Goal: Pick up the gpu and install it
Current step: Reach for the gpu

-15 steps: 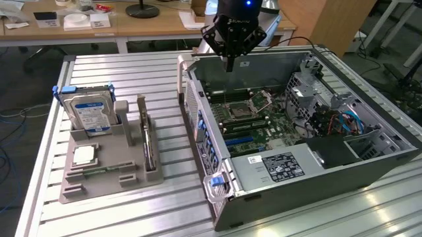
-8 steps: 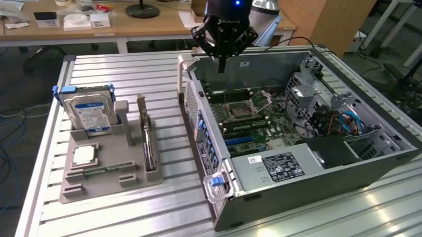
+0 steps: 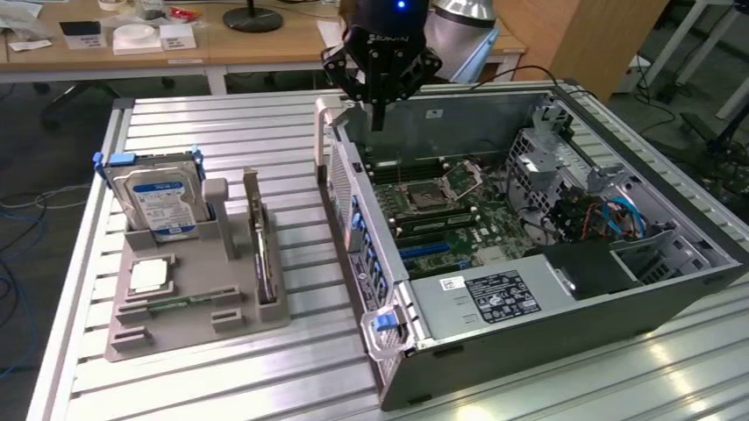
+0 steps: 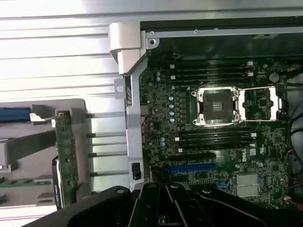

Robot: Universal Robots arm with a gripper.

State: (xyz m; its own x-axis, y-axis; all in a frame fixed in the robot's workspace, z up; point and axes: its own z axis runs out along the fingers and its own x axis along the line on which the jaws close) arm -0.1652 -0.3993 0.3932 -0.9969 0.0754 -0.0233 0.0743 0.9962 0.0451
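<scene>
Green circuit-board gpu [image 4: 66, 153], on edge in grey holder [image 3: 188, 331]

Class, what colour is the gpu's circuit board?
Green; the gpu shows best in the wrist view.

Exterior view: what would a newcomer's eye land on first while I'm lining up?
First, the open case on the exterior view's right, its motherboard bare. Next, the black gripper hanging over the case's far edge, fingers shut and empty. On the exterior view's left, a grey holder carries the hard drive and the gpu, which stands on edge.
</scene>
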